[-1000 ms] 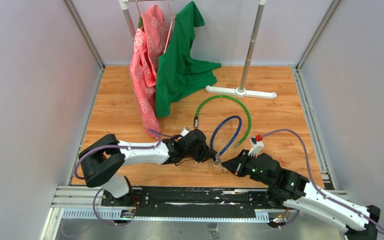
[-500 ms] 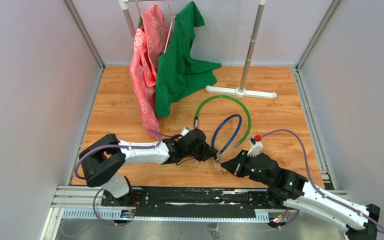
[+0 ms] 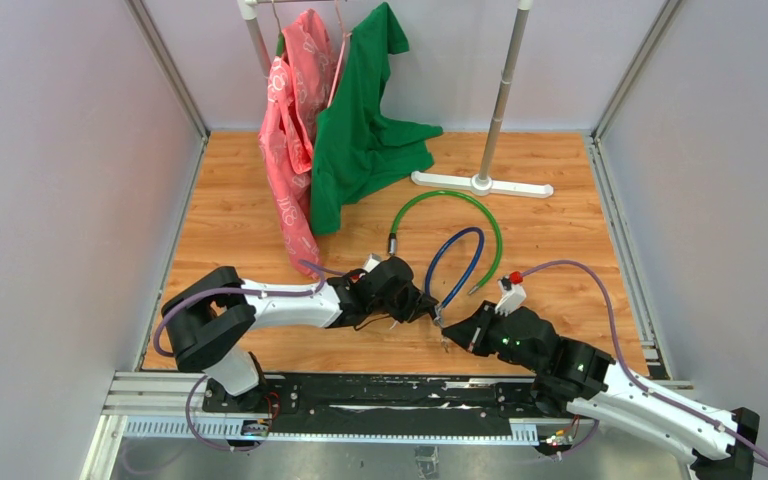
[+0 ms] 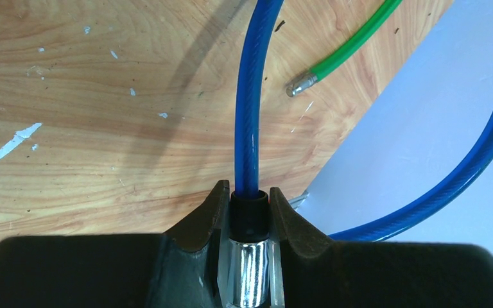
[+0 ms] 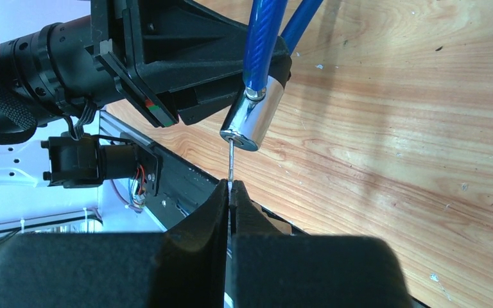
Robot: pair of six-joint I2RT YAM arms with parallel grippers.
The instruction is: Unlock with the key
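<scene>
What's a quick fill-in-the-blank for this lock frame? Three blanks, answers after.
1. The left pincer clamps the lock barrel of the ___ cable.
2. The right pincer is shut on the ___, its tip at the barrel's keyhole.
3. The green cable lies loose, held by ___ pincer.
Missing: blue; key; neither.

The blue plastic-sheathed cable (image 4: 247, 115) is smooth and glossy. Its polished chrome metal lock cylinder (image 5: 251, 119) has a mirror finish. The thin bare-metal key (image 5: 231, 160) is dull silver. The light wood-grain tabletop (image 4: 103, 128) is matt, with white scuffs. The green glossy cable (image 4: 353, 48) ends in 2 metal tips (image 4: 300, 85). The green cloth shirt (image 3: 360, 130) and pink cloth garment (image 3: 290, 150) look matt.
</scene>
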